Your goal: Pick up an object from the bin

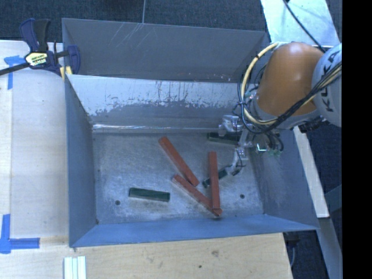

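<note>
We look down into the grey bin point(174, 57) from above, slightly to one side, most of its floor visible.

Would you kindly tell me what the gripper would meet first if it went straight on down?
Likely the bin floor just beside the nearest red-brown stick; depth is unclear, so the gripper might clip it.
</note>
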Robot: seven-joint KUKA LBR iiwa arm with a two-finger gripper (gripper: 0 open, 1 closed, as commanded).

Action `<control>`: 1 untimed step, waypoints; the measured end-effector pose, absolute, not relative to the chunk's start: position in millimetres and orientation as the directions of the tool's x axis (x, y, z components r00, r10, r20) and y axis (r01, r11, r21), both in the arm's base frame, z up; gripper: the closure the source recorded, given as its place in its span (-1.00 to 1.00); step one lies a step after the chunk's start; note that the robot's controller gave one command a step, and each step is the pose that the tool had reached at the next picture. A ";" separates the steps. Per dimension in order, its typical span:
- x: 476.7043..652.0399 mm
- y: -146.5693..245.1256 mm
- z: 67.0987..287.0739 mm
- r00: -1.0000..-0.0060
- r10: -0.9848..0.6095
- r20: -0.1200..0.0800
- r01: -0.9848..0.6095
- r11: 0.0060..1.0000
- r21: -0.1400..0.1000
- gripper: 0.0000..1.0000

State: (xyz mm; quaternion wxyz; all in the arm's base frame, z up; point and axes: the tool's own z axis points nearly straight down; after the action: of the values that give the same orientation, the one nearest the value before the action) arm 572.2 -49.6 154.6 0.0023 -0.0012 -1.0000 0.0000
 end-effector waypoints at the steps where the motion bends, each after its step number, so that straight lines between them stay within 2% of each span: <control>1: 544.2 -25.5 68.7 -0.761 -0.649 0.001 -0.649 0.761 0.002 -1.00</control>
State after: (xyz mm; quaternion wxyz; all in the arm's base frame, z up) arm 544.2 -25.5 68.7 0.0008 0.3456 -0.9384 -0.0007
